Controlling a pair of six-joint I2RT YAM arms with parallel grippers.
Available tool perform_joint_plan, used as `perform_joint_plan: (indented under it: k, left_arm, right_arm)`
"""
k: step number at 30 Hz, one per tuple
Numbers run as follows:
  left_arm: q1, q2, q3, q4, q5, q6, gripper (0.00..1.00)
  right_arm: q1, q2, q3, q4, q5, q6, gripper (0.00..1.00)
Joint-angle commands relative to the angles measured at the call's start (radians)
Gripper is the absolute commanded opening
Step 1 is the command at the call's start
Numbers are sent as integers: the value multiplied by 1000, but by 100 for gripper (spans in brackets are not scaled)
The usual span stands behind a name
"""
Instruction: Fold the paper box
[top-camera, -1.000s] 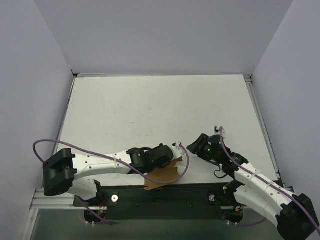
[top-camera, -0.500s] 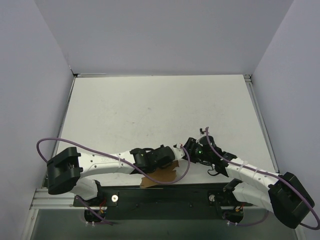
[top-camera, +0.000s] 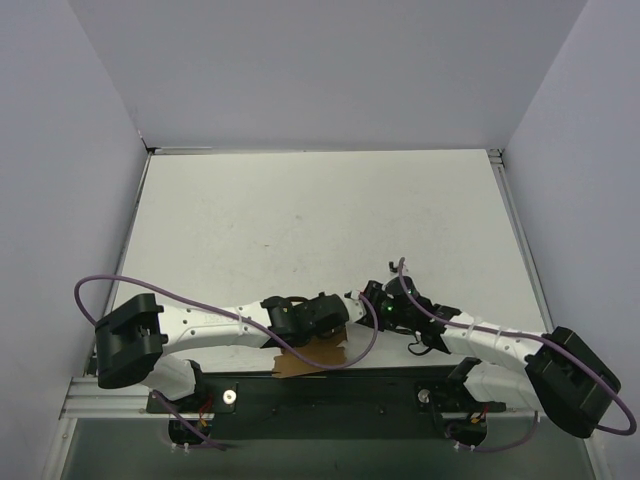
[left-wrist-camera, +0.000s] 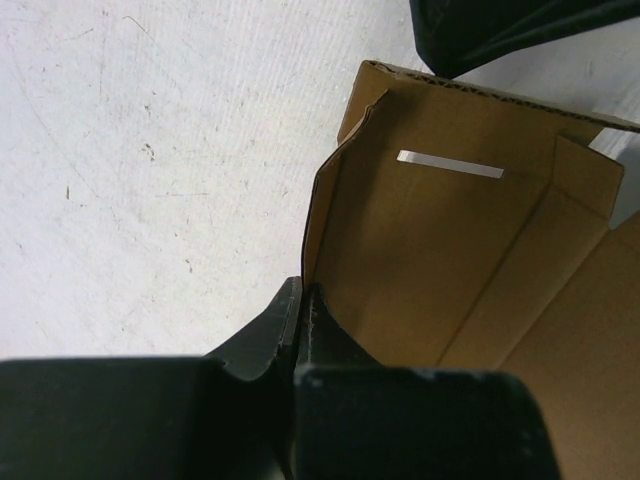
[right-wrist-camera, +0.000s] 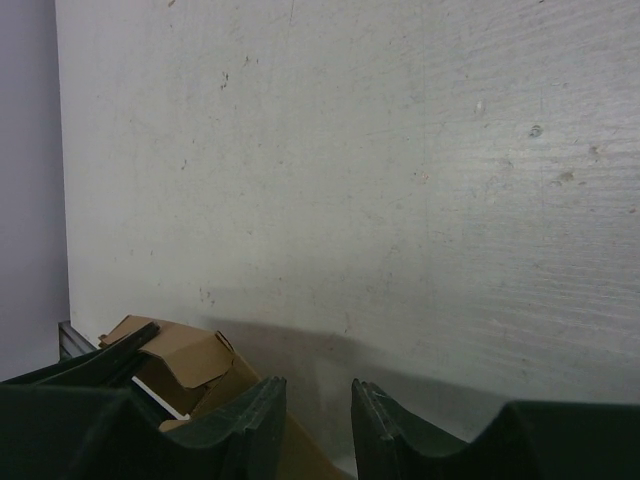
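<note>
Item: paper box (top-camera: 313, 353), brown cardboard, part-erected, at the counter's (top-camera: 300, 220) near edge, about midway along | Left hand (left-wrist-camera: 300, 305): pinched tight on the box's edge | Right hand (right-wrist-camera: 315, 400): narrow gap, empty, just beside the box | Handling: anchor with left; right pushes along creases, never across panels.

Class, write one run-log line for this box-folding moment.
task: fold box | box: partly folded | left end effector: shut on box edge | right end effector: open, beside box

Left arm (top-camera: 215, 325) stretched low rightward, left gripper (left-wrist-camera: 300, 300) pinched on the paper box (left-wrist-camera: 450, 260), right arm (top-camera: 480, 338) stretched leftward, right gripper (right-wrist-camera: 318, 398) slightly parted
</note>
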Motion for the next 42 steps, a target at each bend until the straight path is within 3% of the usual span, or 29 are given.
perform_joint_plan:
  k: [1, 12, 28, 42]
  left_arm:
    - [-7, 7, 46, 93, 62, -35, 0]
    - [-5, 19, 54, 100, 103, -52, 0]
    - [-5, 27, 61, 97, 111, -66, 0]
    - [-3, 1, 57, 87, 50, -70, 0]
  right_arm:
    - [34, 20, 50, 150, -27, 64, 34]
    - [91, 115, 70, 299, -46, 122, 25]
    - [142, 187, 78, 394, -46, 173, 23]
    - [150, 98, 34, 374, -38, 158, 34]
